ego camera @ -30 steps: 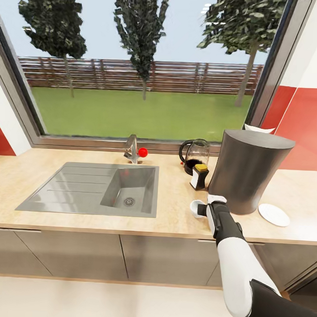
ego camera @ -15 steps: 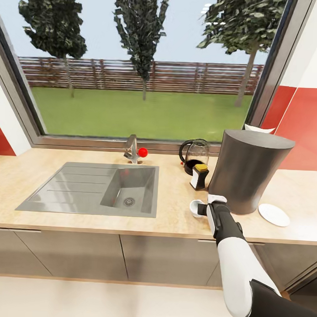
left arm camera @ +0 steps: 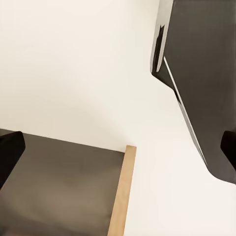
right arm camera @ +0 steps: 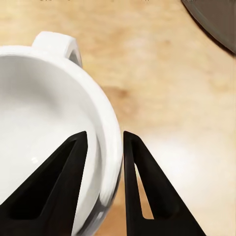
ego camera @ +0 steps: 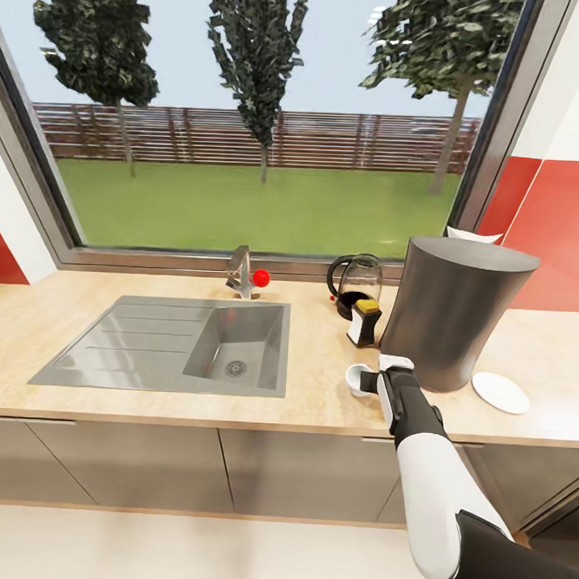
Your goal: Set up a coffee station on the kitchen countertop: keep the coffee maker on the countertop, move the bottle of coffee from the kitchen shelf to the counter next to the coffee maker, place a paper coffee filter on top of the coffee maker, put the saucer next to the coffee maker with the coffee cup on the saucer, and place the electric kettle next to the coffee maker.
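Note:
The white coffee cup (ego camera: 356,379) sits low on the beige countertop (ego camera: 152,402), in front of the tall grey coffee maker (ego camera: 455,316). My right gripper (ego camera: 370,382) is shut on the coffee cup (right arm camera: 44,123), its two black fingers (right arm camera: 142,187) pinching the rim beside the handle. The white saucer (ego camera: 500,391) lies to the right of the coffee maker, apart from the cup. The bottle of coffee (ego camera: 365,321) with its yellow cap stands in front of the glass electric kettle (ego camera: 356,283). White points of the paper coffee filter (ego camera: 475,235) show at the coffee maker's top rear edge. My left gripper (left arm camera: 118,150) is open.
A steel sink (ego camera: 171,344) with a faucet (ego camera: 242,275) and red knob lies left of the cup. A large window runs behind the counter; a red and white wall stands at the right. The left wrist view looks at pale floor and a wood-edged panel (left arm camera: 123,191).

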